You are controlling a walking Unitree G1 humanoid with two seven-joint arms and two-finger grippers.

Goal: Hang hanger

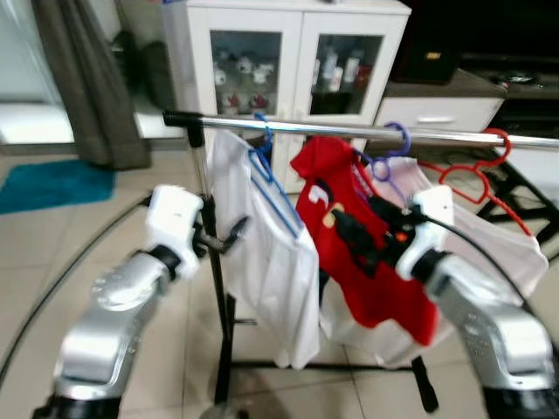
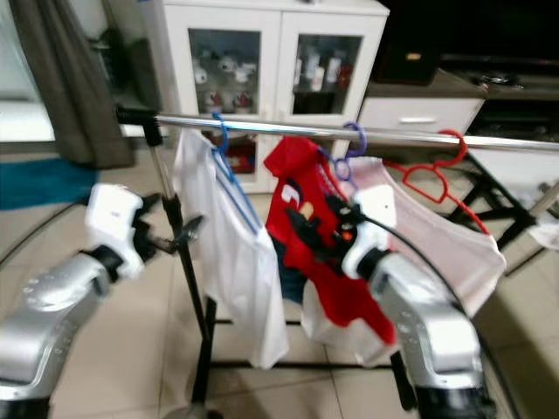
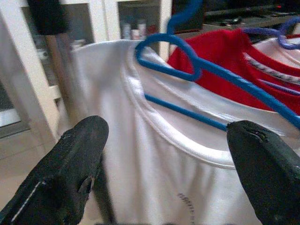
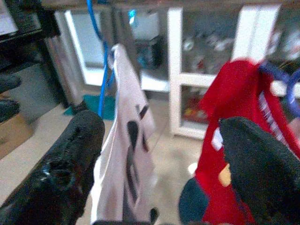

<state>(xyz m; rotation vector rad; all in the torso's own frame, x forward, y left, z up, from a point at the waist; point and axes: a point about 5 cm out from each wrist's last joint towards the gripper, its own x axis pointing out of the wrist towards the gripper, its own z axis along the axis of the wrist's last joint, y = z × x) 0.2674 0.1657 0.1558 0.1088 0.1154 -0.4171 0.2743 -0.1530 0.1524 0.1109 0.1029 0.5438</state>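
Observation:
A chrome rail [image 1: 349, 131] on a black upright post [image 1: 199, 166] carries several hangers. A blue hanger [image 3: 206, 70] holds a white shirt [image 1: 271, 244] near the rail's left end. Right of it a red shirt [image 1: 367, 262] hangs from a purple hanger [image 1: 397, 140], with a pale shirt [image 1: 498, 244] behind it. A red hanger [image 1: 476, 170] holding the pale shirt hangs further right. My left gripper [image 1: 225, 237] is open beside the post, its fingers [image 3: 70, 164] facing the white shirt's collar. My right gripper [image 1: 349, 234] is open in front of the red shirt, holding nothing.
A white cabinet with glass doors [image 1: 288, 52] stands behind the rack. A grey curtain [image 1: 83, 78] and a blue mat [image 1: 52, 183] lie to the left. A low drawer unit [image 1: 437, 113] is at the back right. The rack's base bar [image 1: 306, 365] crosses the tiled floor.

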